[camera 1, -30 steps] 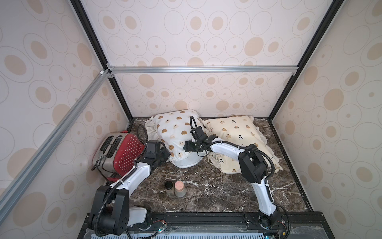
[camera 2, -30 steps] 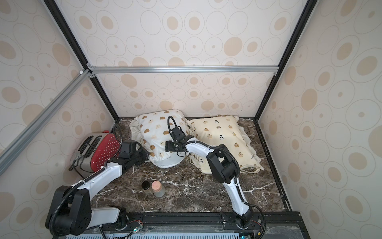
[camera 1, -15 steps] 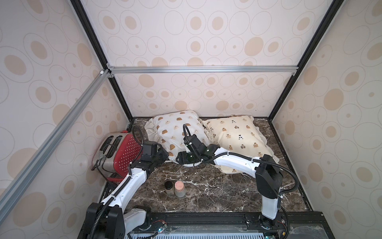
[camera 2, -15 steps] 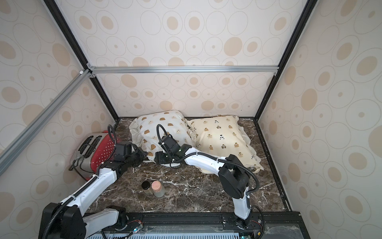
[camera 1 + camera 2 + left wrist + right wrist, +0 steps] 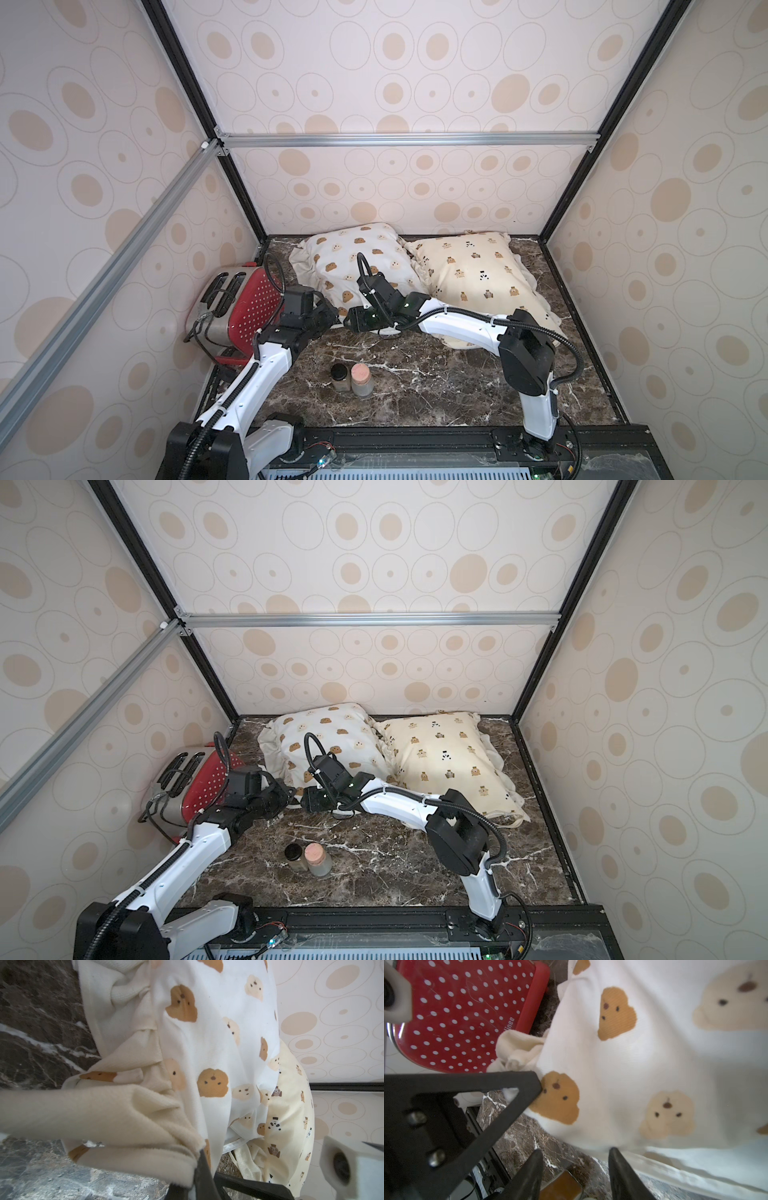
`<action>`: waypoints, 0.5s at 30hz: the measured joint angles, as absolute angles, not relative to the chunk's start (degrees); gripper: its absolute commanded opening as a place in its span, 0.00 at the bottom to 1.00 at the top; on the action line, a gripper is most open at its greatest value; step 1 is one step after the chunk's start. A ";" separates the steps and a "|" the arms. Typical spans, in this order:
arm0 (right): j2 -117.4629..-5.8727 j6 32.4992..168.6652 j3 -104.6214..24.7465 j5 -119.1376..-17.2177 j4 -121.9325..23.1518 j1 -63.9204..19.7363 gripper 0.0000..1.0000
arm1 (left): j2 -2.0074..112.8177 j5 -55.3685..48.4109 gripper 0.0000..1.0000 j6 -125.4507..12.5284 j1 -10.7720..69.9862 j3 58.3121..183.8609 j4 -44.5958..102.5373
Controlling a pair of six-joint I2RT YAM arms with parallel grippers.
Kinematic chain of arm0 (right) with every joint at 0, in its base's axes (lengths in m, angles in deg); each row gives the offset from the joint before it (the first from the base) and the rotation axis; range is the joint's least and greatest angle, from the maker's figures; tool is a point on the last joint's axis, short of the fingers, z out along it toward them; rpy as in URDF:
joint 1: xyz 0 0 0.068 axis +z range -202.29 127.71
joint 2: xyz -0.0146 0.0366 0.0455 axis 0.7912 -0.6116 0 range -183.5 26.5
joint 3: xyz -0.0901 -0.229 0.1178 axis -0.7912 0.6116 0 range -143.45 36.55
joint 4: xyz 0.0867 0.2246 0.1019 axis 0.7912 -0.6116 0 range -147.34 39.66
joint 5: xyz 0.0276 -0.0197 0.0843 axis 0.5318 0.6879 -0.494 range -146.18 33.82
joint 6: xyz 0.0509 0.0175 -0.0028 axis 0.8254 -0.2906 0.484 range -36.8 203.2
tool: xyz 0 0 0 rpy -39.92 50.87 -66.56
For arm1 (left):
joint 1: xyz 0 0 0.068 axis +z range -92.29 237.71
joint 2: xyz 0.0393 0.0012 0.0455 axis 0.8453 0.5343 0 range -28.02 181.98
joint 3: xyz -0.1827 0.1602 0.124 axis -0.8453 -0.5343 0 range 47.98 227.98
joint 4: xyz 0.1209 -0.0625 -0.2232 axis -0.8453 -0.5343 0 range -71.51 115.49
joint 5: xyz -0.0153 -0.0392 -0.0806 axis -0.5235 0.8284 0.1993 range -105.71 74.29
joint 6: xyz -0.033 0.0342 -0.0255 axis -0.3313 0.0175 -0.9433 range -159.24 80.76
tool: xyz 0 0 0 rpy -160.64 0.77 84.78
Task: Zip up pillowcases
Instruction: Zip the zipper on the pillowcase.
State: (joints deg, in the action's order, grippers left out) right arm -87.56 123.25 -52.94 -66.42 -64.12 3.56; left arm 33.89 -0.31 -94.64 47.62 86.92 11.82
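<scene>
Left pincer (image 5: 333, 319) is clamped tight on the cream ruffle at the near corner of the white pillowcase (image 5: 361, 266). In the left wrist view the frill bunches up right at its black fingertips (image 5: 202, 1167). Right pincer (image 5: 575, 1167) faces it, just beside it along the same near edge. Its jaws stand apart, and the marble table (image 5: 436, 382) shows through the gap. One fingertip sits at the pillowcase's hem, though I cannot tell whether it touches. The white pillowcase lies at the back of the table, near a red toaster (image 5: 245, 303). On its right it touches the cream-yellow pillowcase (image 5: 473, 270), which lies apart from both pincers.
</scene>
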 measured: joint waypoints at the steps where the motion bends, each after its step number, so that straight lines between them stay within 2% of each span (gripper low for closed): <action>1: -87.24 123.23 -51.59 -67.07 -62.88 3.56 0.54 | 33.84 -0.27 0.00 -94.27 47.62 86.96 11.34; 15: -86.71 123.40 -44.20 -76.63 -52.41 3.23 0.54 | 33.58 0.96 0.00 -91.60 47.62 88.45 9.41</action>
State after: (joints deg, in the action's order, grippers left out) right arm -86.71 123.40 -44.20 -76.63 -52.41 3.23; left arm 33.58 0.96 -91.60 47.62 88.45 9.41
